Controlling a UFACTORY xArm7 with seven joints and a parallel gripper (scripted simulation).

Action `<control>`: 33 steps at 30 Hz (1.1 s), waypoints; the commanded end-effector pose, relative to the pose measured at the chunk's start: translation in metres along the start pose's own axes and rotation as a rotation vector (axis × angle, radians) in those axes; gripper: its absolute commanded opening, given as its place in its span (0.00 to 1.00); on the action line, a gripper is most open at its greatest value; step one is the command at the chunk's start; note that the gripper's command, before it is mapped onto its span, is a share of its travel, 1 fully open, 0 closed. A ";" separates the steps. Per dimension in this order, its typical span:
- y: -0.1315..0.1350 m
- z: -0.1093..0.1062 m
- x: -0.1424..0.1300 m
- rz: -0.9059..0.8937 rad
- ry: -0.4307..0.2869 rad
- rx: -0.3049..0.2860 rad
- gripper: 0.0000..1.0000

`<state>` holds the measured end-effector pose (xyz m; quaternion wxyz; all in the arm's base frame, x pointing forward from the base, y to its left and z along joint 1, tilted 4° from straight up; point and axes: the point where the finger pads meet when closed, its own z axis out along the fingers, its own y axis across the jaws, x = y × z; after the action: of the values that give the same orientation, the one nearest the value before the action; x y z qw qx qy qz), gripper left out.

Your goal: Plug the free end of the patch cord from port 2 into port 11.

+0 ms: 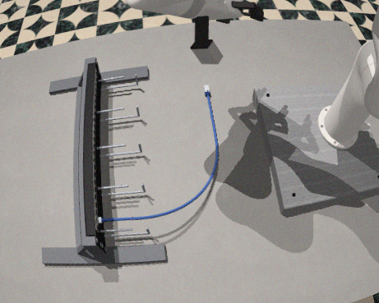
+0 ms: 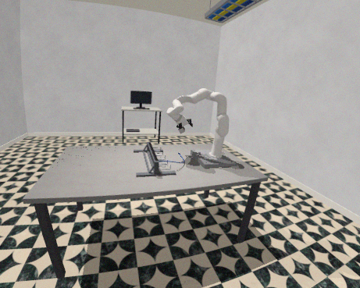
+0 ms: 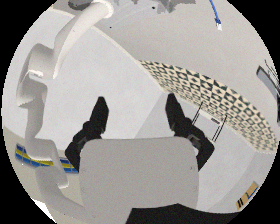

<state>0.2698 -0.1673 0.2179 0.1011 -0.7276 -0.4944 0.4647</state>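
While the hand (image 3: 136,118) hangs wide and holds nothing above the table (image 1: 233,267), the cord (image 1: 209,176) lies mid-table, its plug (image 1: 207,89) free.

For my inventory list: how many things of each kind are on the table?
Rack: 1
Blue patch cord: 1
Robot arm with open end effector: 1
Base plate: 1
Total: 4
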 end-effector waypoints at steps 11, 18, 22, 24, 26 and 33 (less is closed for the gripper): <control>0.000 -0.001 -0.001 0.002 0.001 -0.003 1.00; 0.000 -0.001 -0.001 0.002 0.002 -0.003 1.00; 0.007 0.000 0.005 -0.017 0.025 -0.040 1.00; 0.016 0.002 0.014 -0.042 0.057 -0.093 1.00; 0.027 0.006 0.025 -0.079 0.108 -0.161 1.00; 0.042 0.013 0.040 -0.127 0.175 -0.249 1.00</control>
<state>0.2842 -0.1606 0.1785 0.0892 -0.7373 -0.5575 0.3710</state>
